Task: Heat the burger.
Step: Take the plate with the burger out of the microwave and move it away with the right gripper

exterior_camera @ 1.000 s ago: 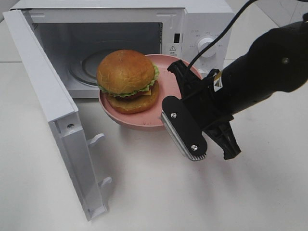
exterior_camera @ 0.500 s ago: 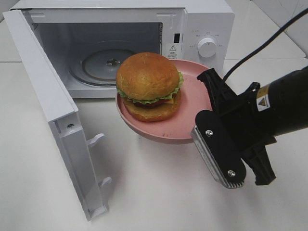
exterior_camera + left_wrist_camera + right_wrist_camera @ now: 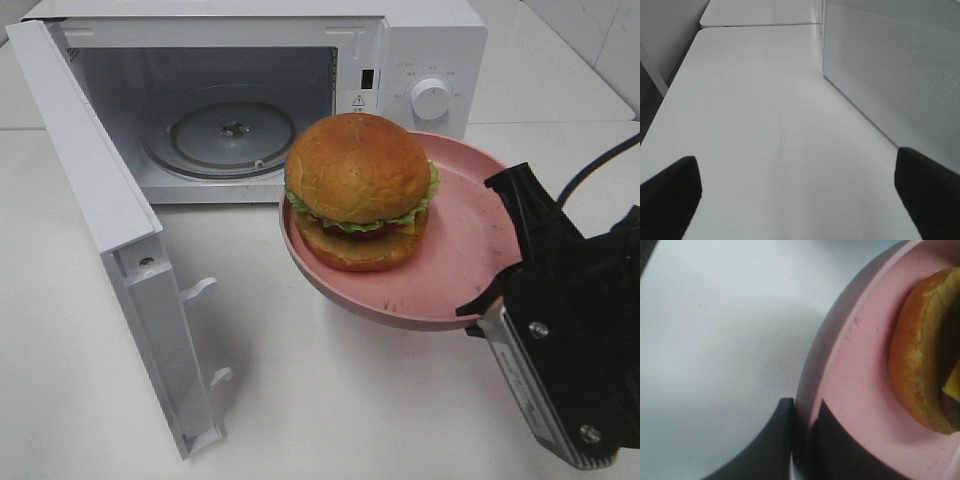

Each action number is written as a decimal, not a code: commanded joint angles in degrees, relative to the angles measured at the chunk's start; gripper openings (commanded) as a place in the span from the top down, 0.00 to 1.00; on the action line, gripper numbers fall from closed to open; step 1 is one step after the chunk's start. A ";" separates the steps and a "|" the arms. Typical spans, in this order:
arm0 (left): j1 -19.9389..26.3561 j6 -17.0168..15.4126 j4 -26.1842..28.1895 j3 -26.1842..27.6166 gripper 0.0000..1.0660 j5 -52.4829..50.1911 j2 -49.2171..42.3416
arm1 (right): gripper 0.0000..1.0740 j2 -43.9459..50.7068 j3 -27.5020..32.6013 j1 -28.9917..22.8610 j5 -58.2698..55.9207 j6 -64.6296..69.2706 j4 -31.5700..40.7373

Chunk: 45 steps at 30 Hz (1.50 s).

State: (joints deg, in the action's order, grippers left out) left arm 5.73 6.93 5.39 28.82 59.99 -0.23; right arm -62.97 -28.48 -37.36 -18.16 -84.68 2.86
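Observation:
The burger (image 3: 358,190), with a golden-brown bun, lettuce and a dark patty, sits on a pink plate (image 3: 470,240). My right gripper (image 3: 505,292) is shut on the plate's right rim and holds it tilted above the table, in front of and to the right of the open microwave (image 3: 430,50). The right wrist view shows my right gripper (image 3: 802,440) pinching the plate's rim (image 3: 855,370), with the burger (image 3: 920,375) beside it. My left gripper (image 3: 797,192) is open and empty over bare table beside the microwave's wall (image 3: 890,65). It is out of the exterior high view.
The microwave's door (image 3: 90,200) stands wide open at the left, reaching towards the table's front. The glass turntable (image 3: 230,135) inside carries nothing. The control knob (image 3: 430,98) is on the right panel. White table (image 3: 330,400) lies in front.
My right gripper has carried the plate and burger to the right and towards the camera, away from the microwave's opening. The turntable now shows fully.

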 commanded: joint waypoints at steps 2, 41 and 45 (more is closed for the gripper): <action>0.23 -0.17 -0.06 -0.23 0.05 -0.46 -1.20 | 0.99 5.67 1.03 0.06 -0.74 2.46 -1.32; 0.23 -0.17 -0.06 -0.23 0.05 -0.46 -1.20 | 0.98 25.55 4.47 0.06 -33.00 68.41 -38.33; 0.23 -0.17 -0.06 -0.23 0.05 -0.46 -1.20 | 0.98 25.55 4.47 0.06 -34.72 72.19 -40.57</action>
State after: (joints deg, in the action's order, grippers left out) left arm 5.73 6.93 5.39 28.82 59.99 -0.23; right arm -38.33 -23.61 -37.36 -53.92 -13.87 -33.58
